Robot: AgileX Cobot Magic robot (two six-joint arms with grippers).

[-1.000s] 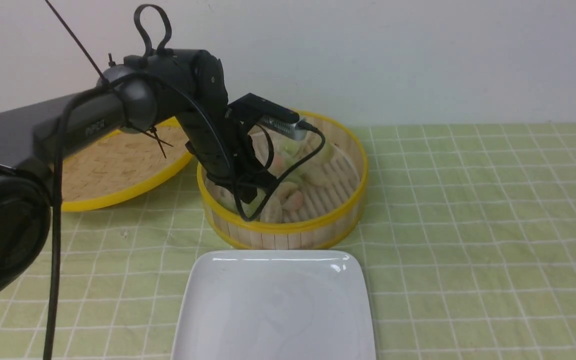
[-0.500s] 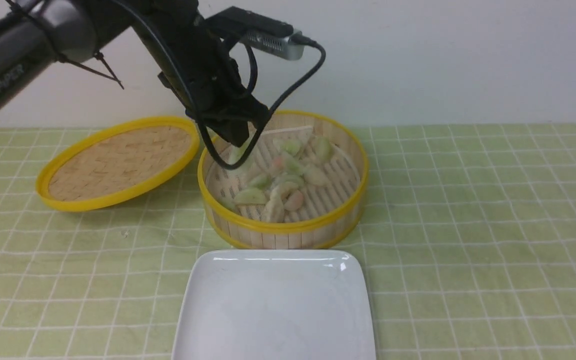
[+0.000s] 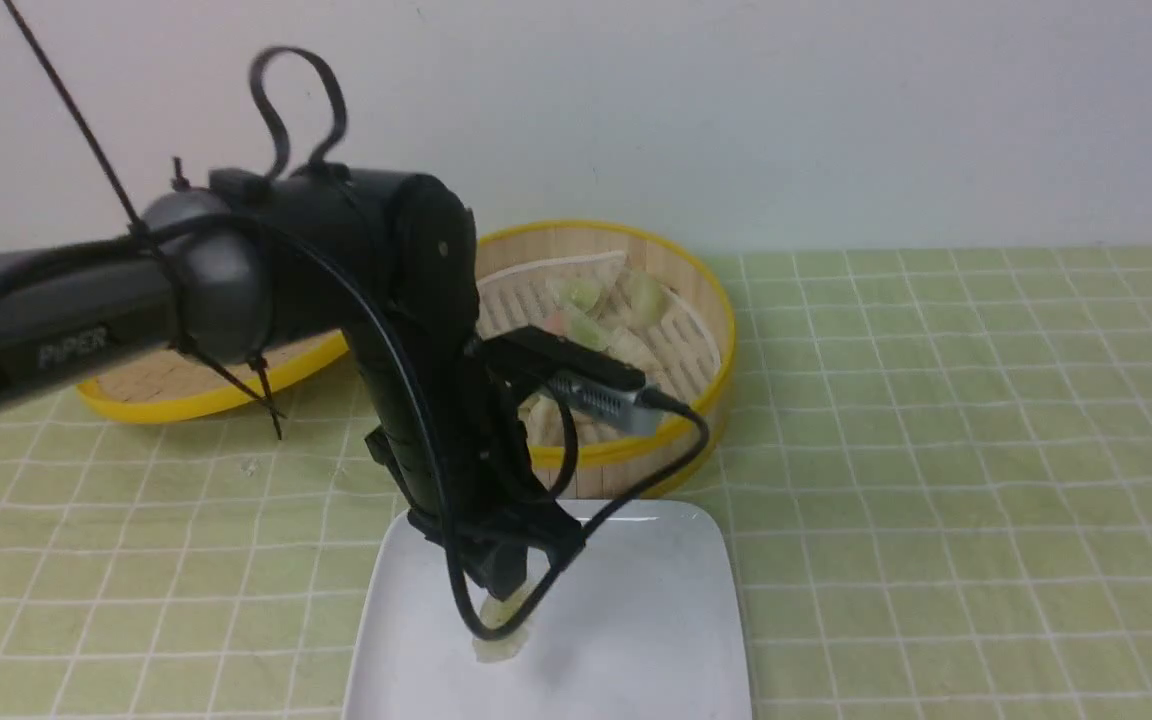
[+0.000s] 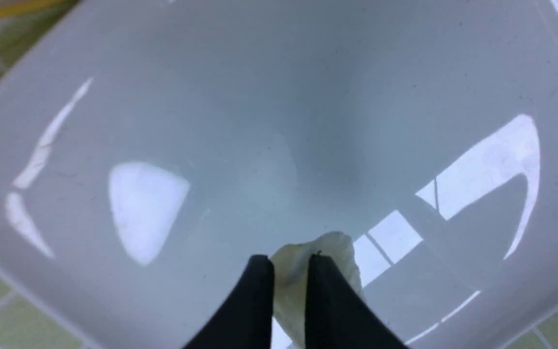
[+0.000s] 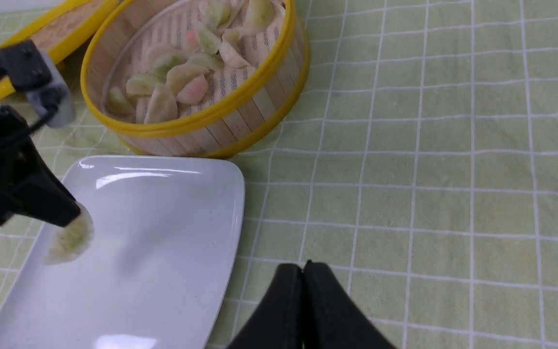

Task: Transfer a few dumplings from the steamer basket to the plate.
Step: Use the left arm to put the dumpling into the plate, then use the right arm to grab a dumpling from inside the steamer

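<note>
Grips a dumpling (image 4: 332,248) in the left pincer (image 4: 288,264), long axis hanging down, directly above the plate (image 4: 259,121); probably needs only lowering.

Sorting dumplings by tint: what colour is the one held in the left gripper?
The dumpling is pale whitish with a green tint, clearest in the right wrist view.

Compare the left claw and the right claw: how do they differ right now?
The left claw grips a dumpling; the right claw holds nothing. The left claw is over the plate; the right claw is over the green checked cloth beside it. Both are black and shut.
</note>
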